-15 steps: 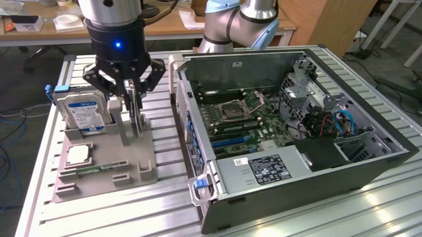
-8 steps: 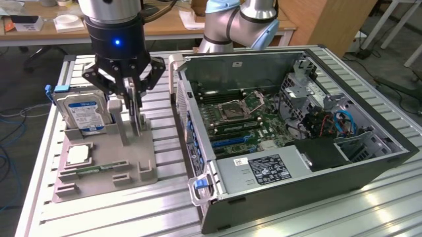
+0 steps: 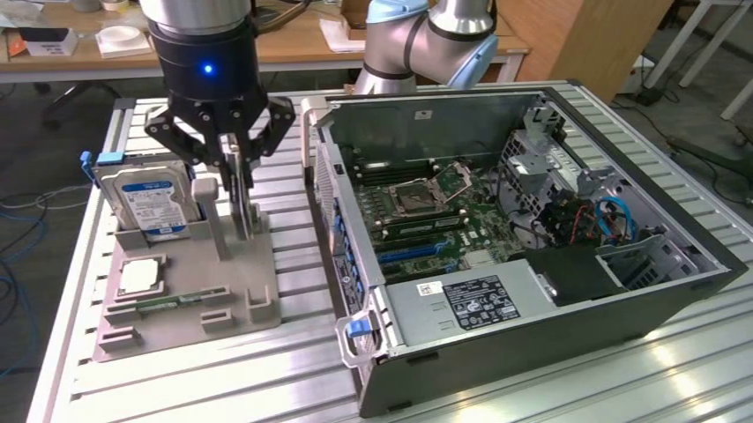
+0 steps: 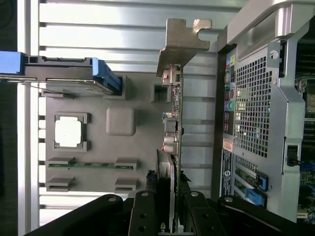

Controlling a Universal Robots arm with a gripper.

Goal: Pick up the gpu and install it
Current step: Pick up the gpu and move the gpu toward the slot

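A robot arm reaches down over a grey holder (image 3: 253,273) on a slatted metal tabletop (image 3: 235,370), beside an open computer case (image 3: 518,339). The gpu (image 3: 243,207) stands edge-on in the holder, near the side that faces the case, with its lower edge down at the holder. The tool (image 3: 239,167) straddles the card's top edge, and in the wrist view its fingers (image 4: 146,211) appear clamped on the gpu (image 4: 175,142), one on each face around the black fan block. The silver bracket (image 4: 184,42) sticks out at the card's far end. A hard drive (image 3: 147,203) stands upright in the holder towards the exterior view's left, apart from the card. Likely risks: the grip sits towards one end, so the long thin card may tilt or swing once lifted; a crooked lift may snag its lower edge in the holder slot and drag the holder; the jutting bracket may strike the case wall (image 4: 256,98) just beside it; a tilted card may miss the slot inside the case.
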